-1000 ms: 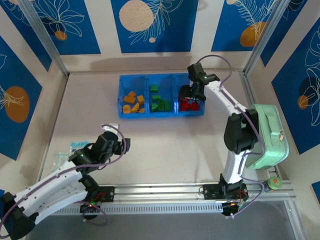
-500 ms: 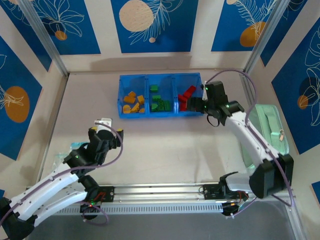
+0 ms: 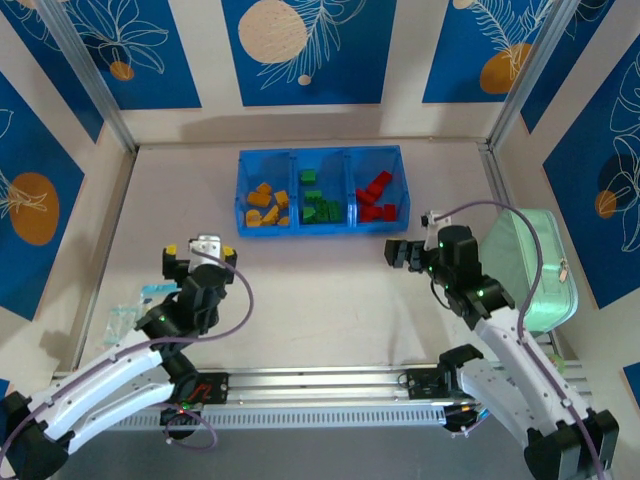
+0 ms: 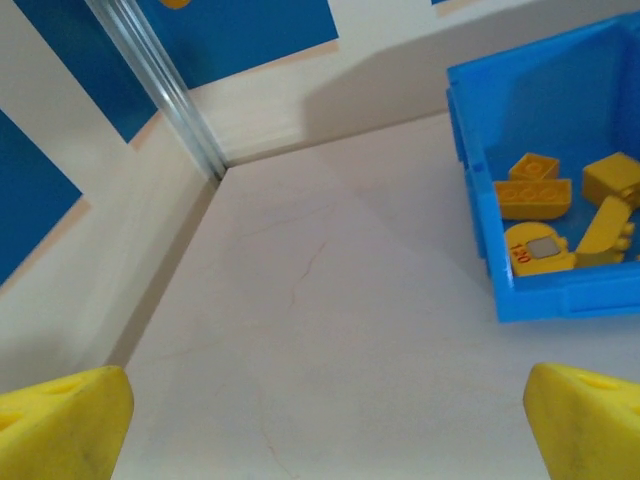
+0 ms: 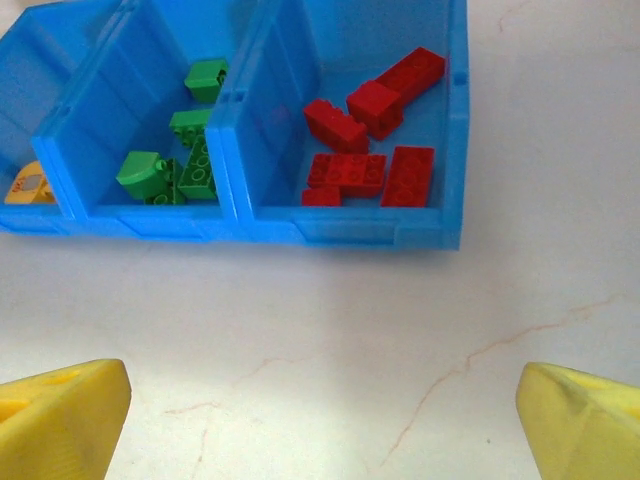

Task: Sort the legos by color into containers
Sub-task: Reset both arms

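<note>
Sorting looks finished: legos [image 5: 345,172] lie by color in the containers [image 5: 340,228]. Left gripper [image 4: 320,420] and right gripper [image 5: 320,420] gape wide, empty.

The right gripper [image 3: 399,252] backed away from the containers [image 3: 320,231] (jaws spreading), and the left gripper [image 3: 190,251] opened wider.

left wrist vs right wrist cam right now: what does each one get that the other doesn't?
Left wrist: the aluminium corner post, the blue wall panels, and the orange-yellow bricks in the left compartment.
Right wrist: the green bricks in the middle compartment and the red bricks in the right compartment.
Both: the blue tray, the pale table, one labelled orange-yellow brick, and that arm's own yellow fingertips at the bottom corners, wide apart, nothing between.
</note>
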